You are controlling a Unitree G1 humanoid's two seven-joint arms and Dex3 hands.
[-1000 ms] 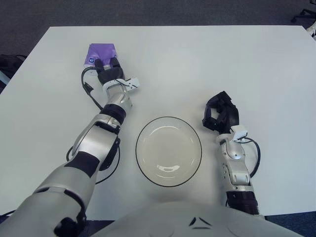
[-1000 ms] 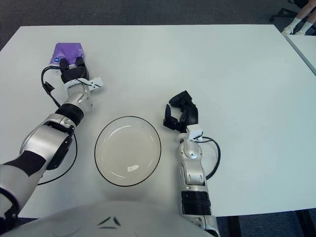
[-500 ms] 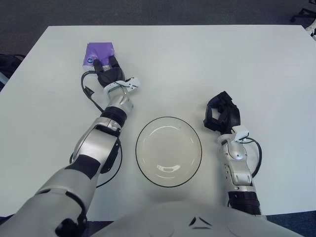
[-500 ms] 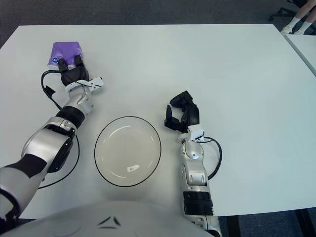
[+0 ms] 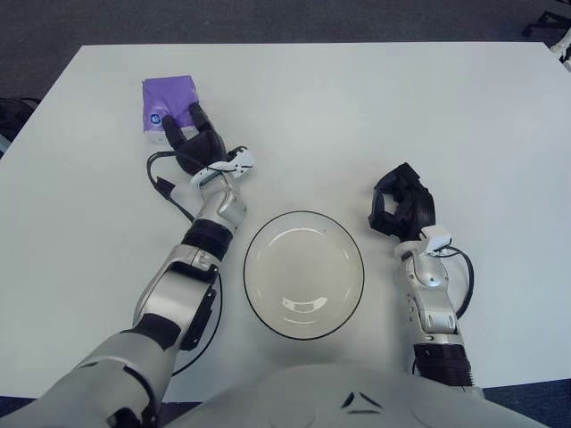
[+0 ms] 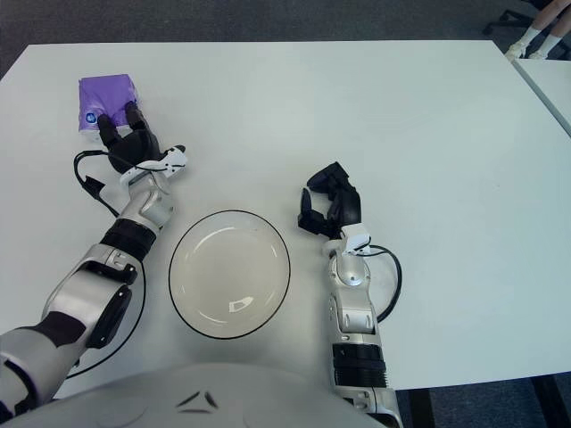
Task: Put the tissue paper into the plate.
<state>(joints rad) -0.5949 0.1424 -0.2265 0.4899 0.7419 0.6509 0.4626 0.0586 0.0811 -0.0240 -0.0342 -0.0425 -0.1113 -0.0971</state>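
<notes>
A purple tissue pack (image 5: 166,96) lies flat at the table's far left. My left hand (image 5: 191,141) reaches up to it; two dark fingers (image 5: 194,117) are spread and lie over the pack's near edge, not closed around it. The round clear plate (image 5: 247,276) with a dark rim sits near the front middle, with nothing in it, well apart from the pack. My right hand (image 5: 400,203) shows to the right of the plate, fingers curled, holding nothing.
A black cable (image 5: 169,183) loops beside my left forearm. The white table (image 5: 375,107) stretches wide behind the plate and to the right. A second table's corner (image 6: 553,80) shows at the far right.
The tissue pack has shifted a little left under my left hand and more of it shows. The left fingers have spread. The right hand and plate have not moved.
</notes>
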